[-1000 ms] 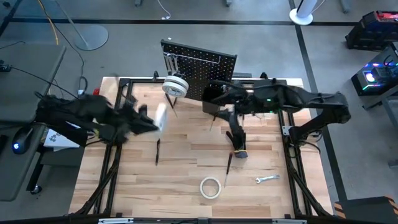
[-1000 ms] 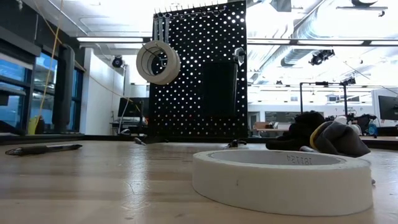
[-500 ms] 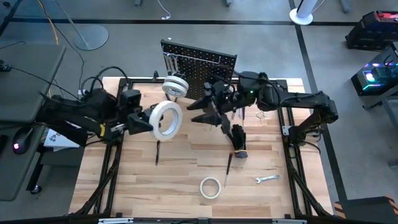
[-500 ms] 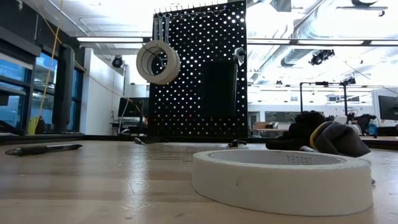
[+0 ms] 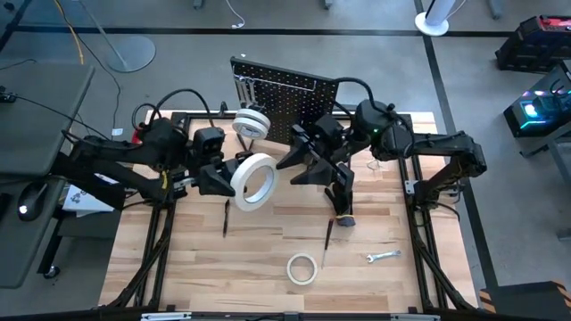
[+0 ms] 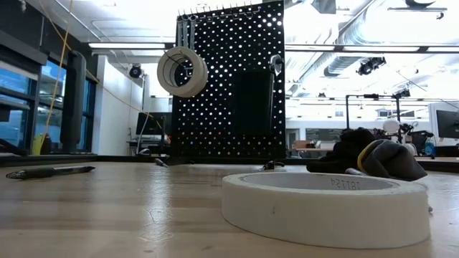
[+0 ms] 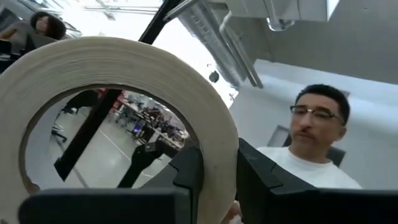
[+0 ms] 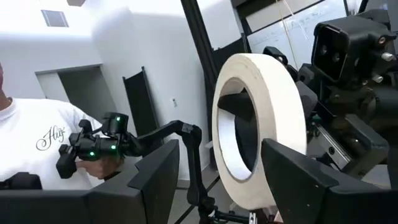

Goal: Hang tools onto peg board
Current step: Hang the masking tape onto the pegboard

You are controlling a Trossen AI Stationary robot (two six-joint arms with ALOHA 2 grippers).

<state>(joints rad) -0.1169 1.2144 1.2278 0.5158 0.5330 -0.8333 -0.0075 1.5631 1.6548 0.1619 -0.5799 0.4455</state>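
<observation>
Moved: both arms have drawn together over the middle of the bench since the earlier frame, the left gripper carrying a large tape roll toward the right gripper.
Left jaws: narrow, pinching the roll's wall (one finger inside the ring, one outside), roll held on edge above the bench.
Right jaws: wide, holding nothing, one finger either side of the roll's rim in the wrist view, not touching.
Peg board: upright at the bench's far edge, another tape roll hanging on it.
Bench items: small tape roll, wrench, screwdriver, black glove bundle.
Background: a person in a white shirt.
</observation>
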